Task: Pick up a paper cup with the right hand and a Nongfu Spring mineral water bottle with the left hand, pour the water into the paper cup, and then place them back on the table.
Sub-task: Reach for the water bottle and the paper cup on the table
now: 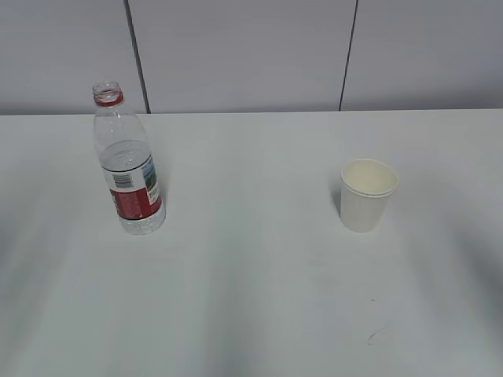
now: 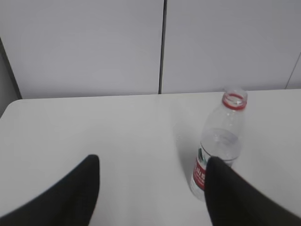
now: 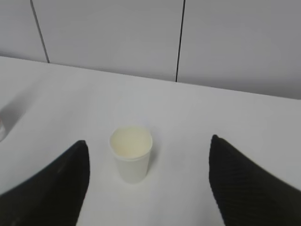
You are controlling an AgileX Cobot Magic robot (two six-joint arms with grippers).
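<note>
The Nongfu Spring bottle [image 1: 130, 169] stands upright and uncapped on the white table [image 1: 251, 275] at the left, with water filling its lower part. The white paper cup [image 1: 367, 195] stands upright at the right. Neither arm shows in the exterior view. In the left wrist view my left gripper [image 2: 153, 172] is open with nothing between its fingers; the bottle [image 2: 221, 141] stands ahead, partly hidden by the right fingertip [image 2: 225, 188]. In the right wrist view my right gripper [image 3: 148, 160] is wide open, and the cup [image 3: 132, 154] stands just ahead, left of centre.
A grey panelled wall [image 1: 251, 55] with dark vertical seams rises behind the table's far edge. A faint scuff mark [image 1: 377, 336] lies on the tabletop near the front right.
</note>
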